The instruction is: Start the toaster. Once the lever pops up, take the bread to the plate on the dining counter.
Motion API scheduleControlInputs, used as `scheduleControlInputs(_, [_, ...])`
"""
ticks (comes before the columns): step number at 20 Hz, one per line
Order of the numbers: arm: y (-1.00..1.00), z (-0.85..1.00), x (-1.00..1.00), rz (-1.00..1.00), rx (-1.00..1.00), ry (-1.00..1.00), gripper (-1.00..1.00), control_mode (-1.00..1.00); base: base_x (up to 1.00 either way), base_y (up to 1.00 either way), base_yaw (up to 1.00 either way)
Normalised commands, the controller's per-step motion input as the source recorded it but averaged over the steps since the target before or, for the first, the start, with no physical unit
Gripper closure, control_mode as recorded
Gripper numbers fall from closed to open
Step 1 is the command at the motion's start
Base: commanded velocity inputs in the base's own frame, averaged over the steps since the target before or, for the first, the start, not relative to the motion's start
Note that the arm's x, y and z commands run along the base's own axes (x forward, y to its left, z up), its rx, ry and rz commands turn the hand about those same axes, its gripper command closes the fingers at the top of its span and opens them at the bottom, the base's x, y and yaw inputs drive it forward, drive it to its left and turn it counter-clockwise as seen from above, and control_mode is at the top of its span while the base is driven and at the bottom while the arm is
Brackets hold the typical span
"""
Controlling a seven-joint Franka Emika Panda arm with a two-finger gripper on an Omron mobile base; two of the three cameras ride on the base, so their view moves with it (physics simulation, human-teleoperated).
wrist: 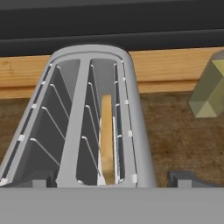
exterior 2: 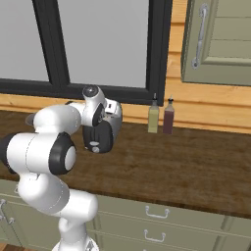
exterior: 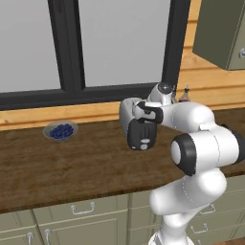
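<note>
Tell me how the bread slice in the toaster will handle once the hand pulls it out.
The bread stands thin and on edge in the toaster slot, so it is probably light and easy to lift. It looks flat and straight, likely fairly stiff, yet a hard pinch may crumble it. The wire guides could snag it if pulled askew.

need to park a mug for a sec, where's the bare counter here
Widest bare stretch: the wooden counter right of the toaster, in front of the two bottles. Another lies between the bowl of blueberries and the toaster, toward the front edge. Crowded: around the toaster, where the arm hangs with the open gripper over its slots.
</note>
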Motion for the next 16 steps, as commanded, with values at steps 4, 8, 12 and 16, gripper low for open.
scheduleControlInputs(4, [0.0,-0.01,0.0,0.0,0.0,0.0,-1.0,-1.0,0.0,0.0,0.0])
scheduleControlInputs(8, [0.03,-0.02,0.0,0.0,0.0,0.0,-1.0,-1.0,0.0,0.0,0.0])
scheduleControlInputs(12, [0.08,-0.01,0.0,0.0,0.0,0.0,-1.0,-1.0,0.0,0.0,0.0])
scheduleControlInputs(16, [0.0,0.0,0.0,0.0,0.0,0.0,-1.0,-1.0,0.0,0.0,0.0])
